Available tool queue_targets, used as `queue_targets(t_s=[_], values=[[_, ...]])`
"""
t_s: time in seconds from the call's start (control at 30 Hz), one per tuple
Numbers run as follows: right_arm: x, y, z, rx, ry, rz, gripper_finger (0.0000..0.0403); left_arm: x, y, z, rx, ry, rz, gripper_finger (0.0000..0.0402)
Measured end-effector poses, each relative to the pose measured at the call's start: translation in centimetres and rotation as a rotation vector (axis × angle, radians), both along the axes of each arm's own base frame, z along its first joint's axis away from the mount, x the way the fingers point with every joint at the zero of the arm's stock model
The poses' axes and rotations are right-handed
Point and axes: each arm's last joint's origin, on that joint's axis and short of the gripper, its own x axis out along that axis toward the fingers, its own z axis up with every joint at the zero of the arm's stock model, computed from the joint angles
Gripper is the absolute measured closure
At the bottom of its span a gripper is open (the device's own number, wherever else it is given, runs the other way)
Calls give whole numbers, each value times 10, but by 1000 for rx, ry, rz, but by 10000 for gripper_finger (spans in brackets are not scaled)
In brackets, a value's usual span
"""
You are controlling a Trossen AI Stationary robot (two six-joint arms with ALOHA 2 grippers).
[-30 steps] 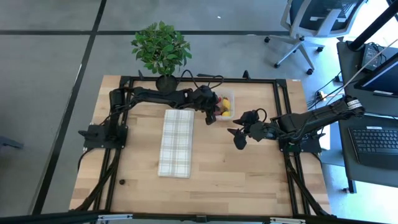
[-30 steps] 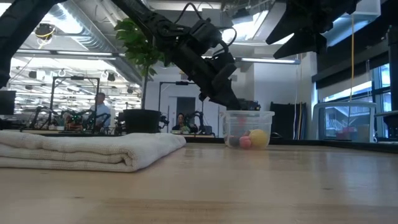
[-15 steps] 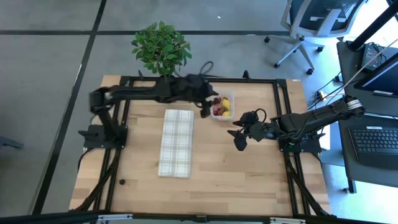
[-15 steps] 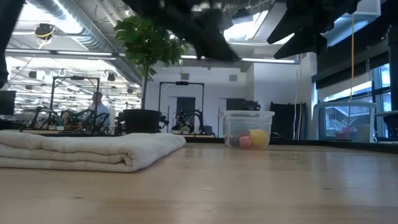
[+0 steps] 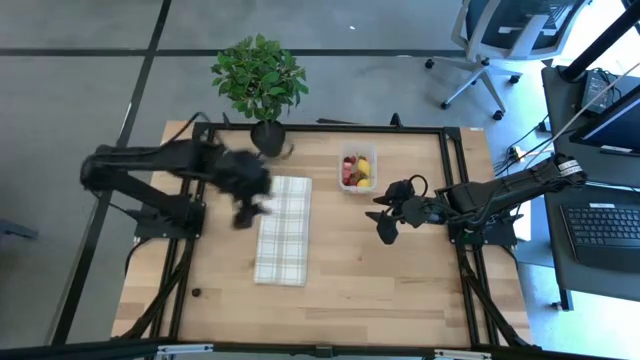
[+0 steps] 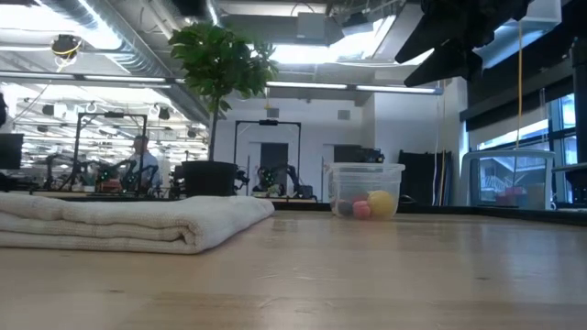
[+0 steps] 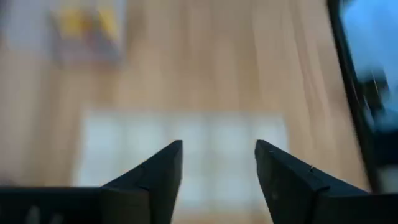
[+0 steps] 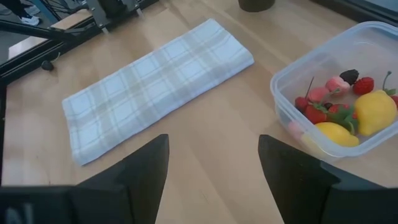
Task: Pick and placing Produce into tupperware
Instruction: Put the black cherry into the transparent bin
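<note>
The clear tupperware [image 5: 357, 170] stands on the table's far side, right of the middle, with red, pink, dark and yellow produce [image 8: 348, 106] lying in it. My left gripper [image 5: 244, 213] hovers open and empty over the left edge of the checked cloth [image 5: 283, 230]. Its wrist view shows the open fingers [image 7: 219, 155] with the cloth below them. My right gripper [image 5: 384, 228] waits open and empty above the table, near and to the right of the tupperware; its own view looks past its fingers [image 8: 213, 149] at the tupperware [image 8: 336, 81].
A potted plant [image 5: 260, 78] stands at the table's far edge, left of the tupperware. The folded checked cloth [image 6: 128, 222] lies flat at the table's middle. A small dark object [image 5: 196, 293] sits near the front left corner. Bare wood lies in front of the tupperware.
My left gripper has pulled away from above the tupperware, gone up and swung toward the table's left and near side, ending over the cloth's left edge. The tupperware and its produce have stayed in place.
</note>
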Motion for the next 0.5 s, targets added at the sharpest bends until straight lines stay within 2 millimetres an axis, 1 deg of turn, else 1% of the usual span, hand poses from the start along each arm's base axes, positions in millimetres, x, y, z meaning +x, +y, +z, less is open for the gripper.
queue_targets(t_s=[0.1, 0.2, 0.27, 0.37, 0.5], values=[[0, 0, 0, -17, 6, 13, 153, -33, -25, -5, -91, 218, 36, 219], [0, 0, 0, -22, 7, 16, 153, -54, -50, -11, -114, 398, 120, 234], [0, 0, 0, -22, 7, 15, 153, -65, -65, -14, -117, 490, 153, 243], [0, 0, 0, -22, 7, 15, 153, -74, -85, -22, -130, 565, 196, 254], [0, 0, 0, -22, 7, 15, 153, -88, -105, -41, -170, 673, 297, 263]])
